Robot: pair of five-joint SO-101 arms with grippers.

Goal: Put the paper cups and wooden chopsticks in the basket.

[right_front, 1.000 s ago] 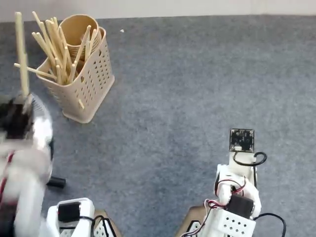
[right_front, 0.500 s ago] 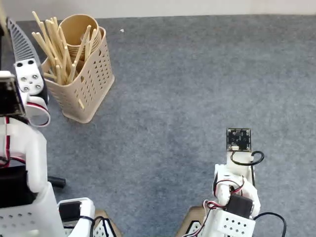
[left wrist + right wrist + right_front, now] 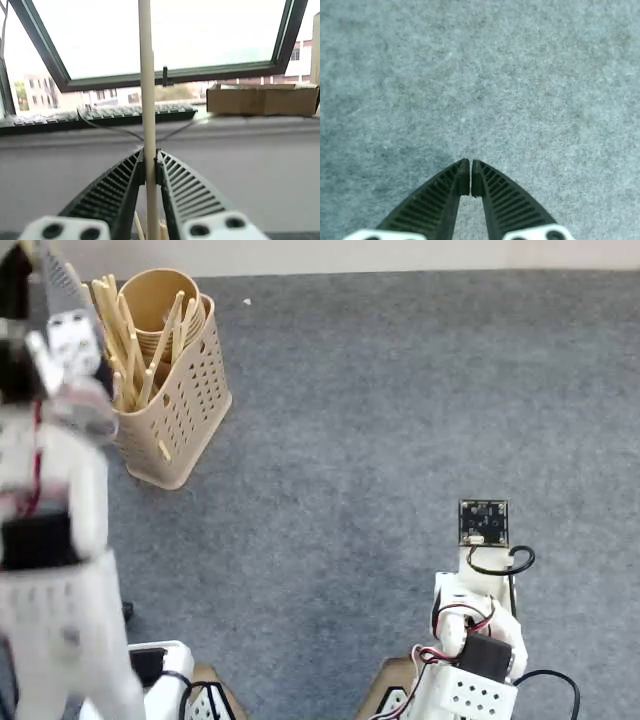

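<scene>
Grey fuzzy carpet (image 3: 470, 75); left claw (image 3: 151, 154) pinches a round wooden chopstick (image 3: 146, 75) (right claw (image 3: 470, 164) closed).

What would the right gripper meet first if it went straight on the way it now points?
Most likely the bare grey table: the right gripper, shut and empty, points at it with nothing between. How far off it lies is unclear.

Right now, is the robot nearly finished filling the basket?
Nearly, it seems. Done: paper cups and a bunch of chopsticks already stand in the basket. In hand: the left jaws are shut on one more chopstick, raised beside the basket. Left: dropping that one in. The right jaws rest shut over the carpet.
</scene>
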